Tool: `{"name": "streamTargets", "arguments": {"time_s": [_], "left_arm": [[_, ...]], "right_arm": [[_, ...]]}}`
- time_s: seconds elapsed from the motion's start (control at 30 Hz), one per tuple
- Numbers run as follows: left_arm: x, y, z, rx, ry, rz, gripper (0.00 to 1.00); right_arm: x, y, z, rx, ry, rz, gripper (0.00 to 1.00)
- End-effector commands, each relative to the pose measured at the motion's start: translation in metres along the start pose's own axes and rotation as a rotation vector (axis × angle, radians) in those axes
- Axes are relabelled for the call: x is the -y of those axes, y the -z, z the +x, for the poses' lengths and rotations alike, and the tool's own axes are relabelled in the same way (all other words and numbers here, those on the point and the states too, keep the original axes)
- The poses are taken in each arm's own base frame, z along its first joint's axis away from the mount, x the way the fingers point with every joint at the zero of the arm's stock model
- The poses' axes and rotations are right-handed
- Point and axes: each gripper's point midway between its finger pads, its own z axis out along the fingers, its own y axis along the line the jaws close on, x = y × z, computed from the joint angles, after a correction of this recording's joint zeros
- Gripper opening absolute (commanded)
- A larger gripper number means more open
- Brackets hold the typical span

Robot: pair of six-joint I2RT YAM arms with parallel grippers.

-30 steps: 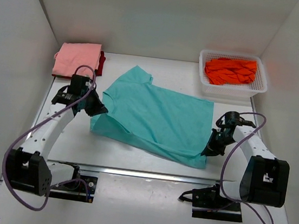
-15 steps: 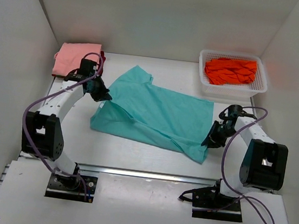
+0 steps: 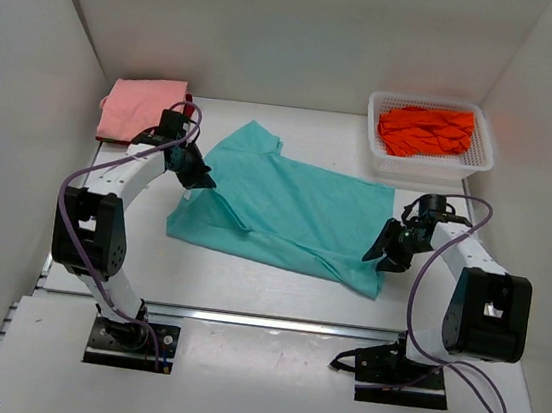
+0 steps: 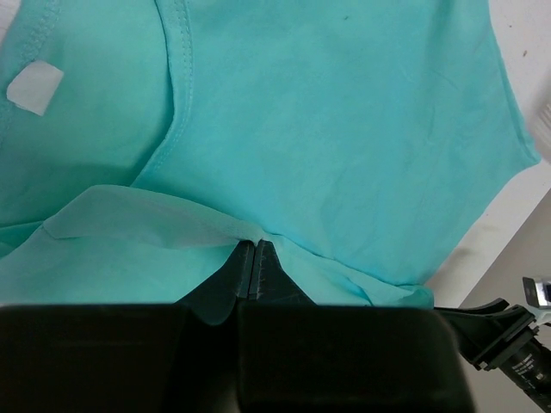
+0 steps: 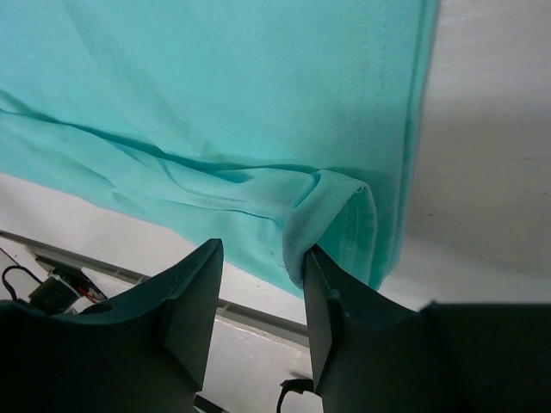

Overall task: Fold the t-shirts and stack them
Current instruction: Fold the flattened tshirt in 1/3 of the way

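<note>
Seeing left fingers (image 4: 225, 280) pressed together, pinching raised fold of teal cloth t-shirt (image 3: 286, 208) at its left edge. On my other arm, right fingers (image 5: 191, 301) spread, rolled hem corner between them, touching 1. Shirt lies mid white bench (image 3: 246, 284). Folded salmon pink t-shirt (image 3: 142, 107) far left over dark red t-shirt (image 3: 187, 110). Crumpled orange t-shirt (image 3: 426, 129) in white mesh basket (image 3: 427, 168).

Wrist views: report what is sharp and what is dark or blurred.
Left wrist view: teal t-shirt evenly lit, seams crisp; left gripper an unlit black mass. Right wrist view: cloth weave sharp, right gripper dark and slightly soft, table bright.
</note>
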Motion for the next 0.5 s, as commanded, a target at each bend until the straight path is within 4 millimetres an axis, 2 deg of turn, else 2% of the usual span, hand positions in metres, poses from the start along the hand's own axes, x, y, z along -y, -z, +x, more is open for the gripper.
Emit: {"name": "streamTargets", "arguments": {"time_s": [0.0,0.13,0.23,0.27,0.3,0.33,0.47], "left_arm": [[0.021,0.013,-0.012,0.039,-0.028,0.068,0.00],[0.019,0.016,-0.011,0.042,-0.024,0.071,0.00],[0.017,0.019,-0.010,0.044,-0.019,0.078,0.00],[0.018,0.020,-0.008,0.043,-0.023,0.080,0.00],[0.017,0.020,-0.008,0.042,-0.021,0.077,0.00],[0.017,0.022,-0.007,0.044,-0.021,0.077,0.00],[0.017,0.032,-0.001,0.046,-0.037,0.069,0.00]], "right_arm": [[-0.010,-0.003,0.000,0.009,0.039,-0.013,0.39],[-0.004,-0.004,0.009,0.002,0.025,0.030,0.40],[-0.001,-0.004,0.011,0.014,0.008,0.023,0.29],[0.002,-0.004,0.011,0.017,0.003,0.029,0.20],[0.003,-0.004,0.013,0.015,0.006,0.037,0.08],[0.004,-0.003,0.012,0.016,0.000,0.052,0.00],[0.004,0.003,0.023,0.003,0.007,0.062,0.00]]}}
